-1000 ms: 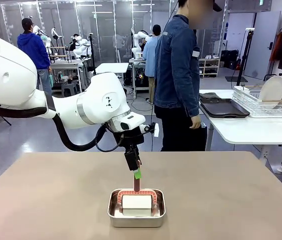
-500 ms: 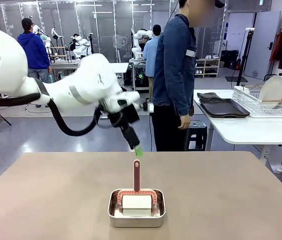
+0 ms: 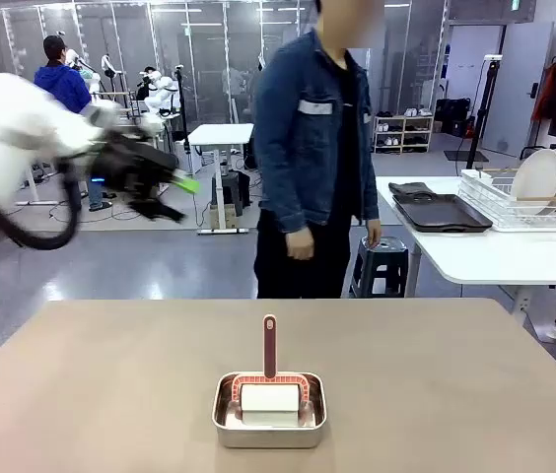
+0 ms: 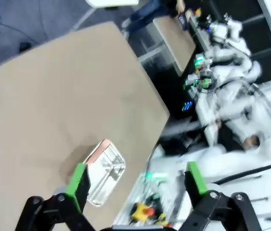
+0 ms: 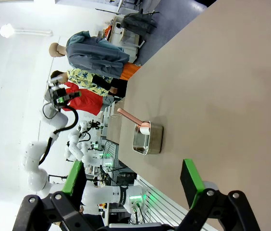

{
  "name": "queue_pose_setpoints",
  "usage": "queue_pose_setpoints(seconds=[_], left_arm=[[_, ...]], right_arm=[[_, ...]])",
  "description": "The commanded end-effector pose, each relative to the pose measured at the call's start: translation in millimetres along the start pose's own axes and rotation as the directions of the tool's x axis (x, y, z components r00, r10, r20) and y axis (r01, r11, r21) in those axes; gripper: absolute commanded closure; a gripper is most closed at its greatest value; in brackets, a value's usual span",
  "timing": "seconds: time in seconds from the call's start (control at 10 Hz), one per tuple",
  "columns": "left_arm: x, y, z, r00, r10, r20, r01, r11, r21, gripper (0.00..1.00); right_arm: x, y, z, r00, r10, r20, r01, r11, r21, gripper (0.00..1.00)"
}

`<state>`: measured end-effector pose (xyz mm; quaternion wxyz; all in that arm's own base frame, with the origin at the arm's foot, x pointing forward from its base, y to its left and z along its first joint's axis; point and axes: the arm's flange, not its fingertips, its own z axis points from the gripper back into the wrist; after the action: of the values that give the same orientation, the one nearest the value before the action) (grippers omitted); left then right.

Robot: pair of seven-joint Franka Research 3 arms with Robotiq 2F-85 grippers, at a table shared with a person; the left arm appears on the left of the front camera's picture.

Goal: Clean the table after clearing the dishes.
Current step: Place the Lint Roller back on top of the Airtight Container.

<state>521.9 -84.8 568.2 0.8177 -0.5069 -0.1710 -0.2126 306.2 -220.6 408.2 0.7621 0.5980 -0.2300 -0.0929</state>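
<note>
Your left gripper (image 4: 134, 182) hangs high off the table's left side with its green pads wide apart and nothing between them. Your right gripper (image 5: 135, 182) is likewise spread and empty, looking down the length of the table (image 3: 455, 384).

Below and ahead of the left claw, the steel pan (image 3: 269, 411) sits near the robot-side edge of the table, with the red-handled roller (image 3: 269, 379) resting in it, white roll down and handle (image 3: 269, 345) standing upright. From the right claw the same pan (image 5: 148, 139) lies well ahead, handle pointing away from the tabletop. No plates or trays are on this table; the dishes (image 3: 539, 179) stand in a rack on the side table, far to the right of both claws, so clearing looks done.

Watch these risks. The left arm is blurred in the front view, so it is swinging fast: coming in at that pace could clip the slim handle and tip the roller out. The pan is light and loose, so an off-centre pinch could drag it along. The person (image 3: 312, 158) stands just past the far edge, within reach of a wide sweep.
</note>
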Motion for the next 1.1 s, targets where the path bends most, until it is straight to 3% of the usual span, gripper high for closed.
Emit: queue_pose_setpoints(seconds=[0.0,0.2,0.3,0.4,0.5,0.7,0.8,1.0], left_arm=[[-87.3,33.3,87.9,0.956,0.118,0.269,-0.083,0.987,-0.137,0.00],[-171.4,89.9,187.0,0.868,0.181,0.462,-0.116,0.979,-0.166,0.00],[-209.1,120.1,220.6,0.800,0.233,0.553,-0.171,0.972,-0.162,0.00],[-244.9,142.9,241.4,0.784,0.218,0.581,-0.203,0.975,-0.093,0.00],[-268.5,159.9,256.2,0.738,0.226,0.636,-0.224,0.971,-0.086,0.00],[-272.3,184.2,258.9,0.719,0.231,0.655,-0.299,0.954,-0.008,0.00],[-295.0,165.4,268.9,0.718,0.252,0.648,-0.264,0.961,-0.082,0.00],[-295.0,165.4,268.9,0.718,0.252,0.648,-0.264,0.961,-0.082,0.00]], right_arm=[[0.5,3.1,-1.1,1.000,0.007,0.002,-0.007,1.000,0.006,0.00],[0.5,3.1,-1.1,1.000,0.007,0.002,-0.007,1.000,0.006,0.00],[0.5,3.1,-1.1,1.000,0.007,0.002,-0.007,1.000,0.006,0.00],[0.5,3.1,-1.1,1.000,0.007,0.002,-0.007,1.000,0.006,0.00],[0.5,3.1,-1.1,1.000,0.007,0.002,-0.007,1.000,0.006,0.00],[0.5,3.1,-1.1,1.000,0.007,0.002,-0.007,1.000,0.006,0.00],[0.5,3.1,-1.1,1.000,0.007,0.002,-0.007,1.000,0.006,0.00],[0.5,3.1,-1.1,1.000,0.007,0.002,-0.007,1.000,0.006,0.00]])
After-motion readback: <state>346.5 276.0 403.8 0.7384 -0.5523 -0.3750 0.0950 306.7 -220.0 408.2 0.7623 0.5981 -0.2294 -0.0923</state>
